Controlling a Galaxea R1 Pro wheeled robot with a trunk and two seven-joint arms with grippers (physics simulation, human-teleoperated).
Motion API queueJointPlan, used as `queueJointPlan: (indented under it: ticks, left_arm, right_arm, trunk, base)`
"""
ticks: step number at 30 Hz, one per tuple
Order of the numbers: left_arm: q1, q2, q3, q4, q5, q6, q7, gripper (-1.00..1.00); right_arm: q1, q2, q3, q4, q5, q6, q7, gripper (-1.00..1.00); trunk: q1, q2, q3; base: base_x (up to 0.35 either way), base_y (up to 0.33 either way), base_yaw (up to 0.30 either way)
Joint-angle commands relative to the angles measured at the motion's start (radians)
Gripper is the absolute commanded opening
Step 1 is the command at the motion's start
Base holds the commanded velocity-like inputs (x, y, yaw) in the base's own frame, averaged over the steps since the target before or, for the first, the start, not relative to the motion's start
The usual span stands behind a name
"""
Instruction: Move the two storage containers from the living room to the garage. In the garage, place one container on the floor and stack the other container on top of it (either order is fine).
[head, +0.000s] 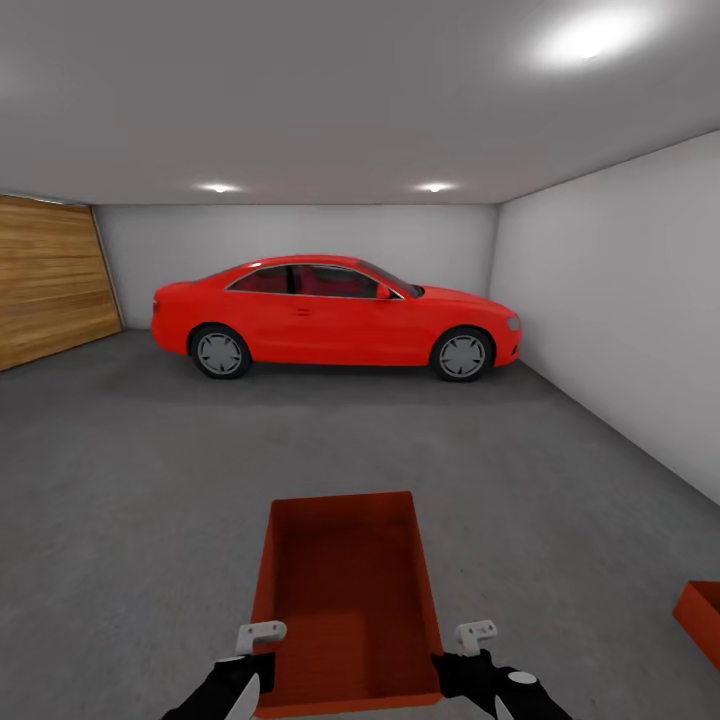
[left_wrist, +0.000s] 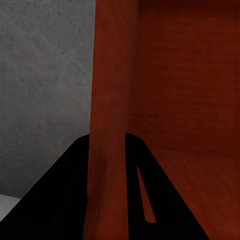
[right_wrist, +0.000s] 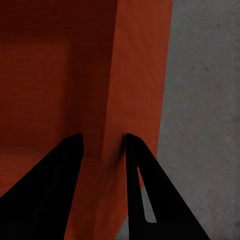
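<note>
I am in the garage, on its dark grey floor (head: 150, 500). One orange-red open-topped storage container (head: 345, 600) sits straight ahead of me, held by both long side walls. My left gripper (head: 252, 672) is shut on its left wall (left_wrist: 107, 125), one black finger (left_wrist: 65, 200) outside and one inside. My right gripper (head: 468, 665) is shut on the right wall (right_wrist: 135, 90) in the same way, its fingers (right_wrist: 55, 180) straddling the rim. The container is empty. A corner of the other storage container (head: 702, 618) rests on the floor at the far right.
A red car (head: 335, 315) is parked across the back of the garage. The slatted wooden door (head: 50, 280) stands on the left, and a pale grey wall (head: 620, 320) runs along the right. Open floor lies between me and the car.
</note>
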Motion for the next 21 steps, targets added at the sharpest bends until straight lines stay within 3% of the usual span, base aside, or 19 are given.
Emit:
queueJointPlan:
  ticks: [1, 7, 8, 21]
  left_arm:
    - [0.0, -0.005, -0.012, -0.005, 0.006, -0.002, 0.005, -1.0]
    - [0.0, -0.006, -0.012, -0.003, 0.005, -0.002, 0.005, -1.0]
    - [0.0, -0.041, -0.012, 0.0, 0.005, -0.011, 0.005, -1.0]
    - [0.0, -0.042, -0.012, 0.005, 0.005, -0.011, 0.005, -1.0]
  right_arm:
    - [0.0, 0.001, -0.004, 0.001, 0.005, 0.007, 0.007, -1.0]
    - [0.0, 0.001, -0.007, 0.002, 0.007, 0.008, 0.008, -1.0]
    - [0.0, 0.001, -0.019, 0.002, 0.022, 0.007, 0.011, -1.0]
    - [0.0, 0.001, -0.019, 0.001, 0.022, 0.008, 0.011, -1.0]
  trunk:
    - [0.0, -0.001, 0.0]
    - [0.0, -0.001, 0.0]
    - [0.0, -0.001, 0.0]
    - [0.0, -0.001, 0.0]
  base:
    - [0.0, 0.0, 0.0]
    - [0.042, -0.002, 0.0]
    - [0.235, -0.042, 0.0]
    - [0.016, -0.002, 0.0]
